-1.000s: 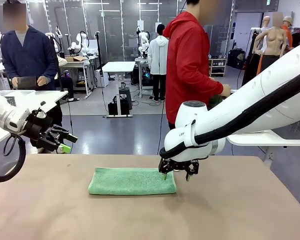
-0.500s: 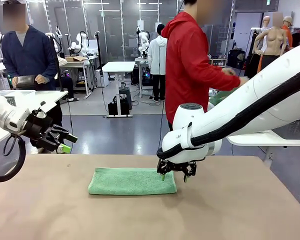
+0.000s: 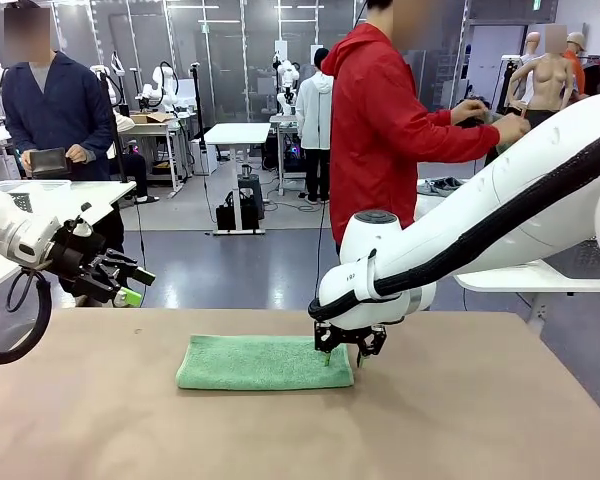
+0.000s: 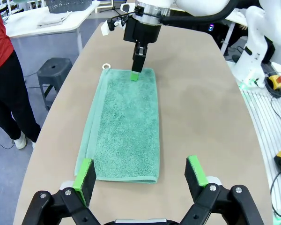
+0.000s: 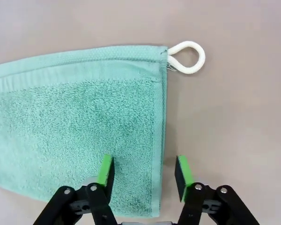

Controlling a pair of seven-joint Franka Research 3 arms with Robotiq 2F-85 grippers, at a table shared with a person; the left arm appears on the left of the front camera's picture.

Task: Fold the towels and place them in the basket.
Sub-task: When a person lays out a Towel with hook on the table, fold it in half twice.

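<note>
Just astride the short edge of the green towel, the right tool, half-parted, empty.

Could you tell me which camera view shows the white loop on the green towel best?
The right wrist view: the loop lies large and sharp at the towel corner. The left wrist view shows it small and far; in the front view it is too small to tell.

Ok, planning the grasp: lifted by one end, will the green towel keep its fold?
Probably not: the green towel is soft terry in loose layers, so it would likely droop and open. Its fuzzy nap suggests it would bunch, not slide, when pushed.
</note>
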